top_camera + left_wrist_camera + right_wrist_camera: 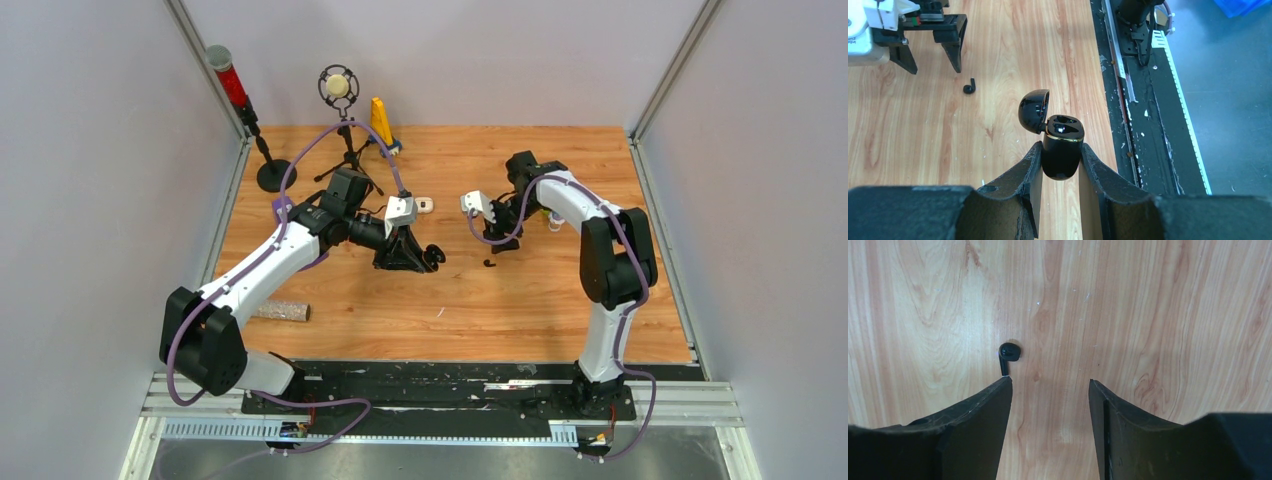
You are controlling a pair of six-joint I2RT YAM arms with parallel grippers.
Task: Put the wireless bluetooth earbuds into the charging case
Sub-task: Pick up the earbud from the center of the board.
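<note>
Pick-up stage — L gripper point(1060, 146) clenched on open charging case point(1062, 161), R gripper point(1050, 383) released just beside black earbud point(1009, 352) lying on table point(400, 300) right of case — calls for centring on earbud, then closing.

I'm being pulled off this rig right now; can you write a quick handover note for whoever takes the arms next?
Left gripper: shut on the black charging case, lid open, both slots look empty.
Right gripper: open, empty, low over the table.
One black earbud lies just outside its jaws.
Done: case held open. Left: grasp that earbud, seat it; other earbuds not clearly visible.
</note>
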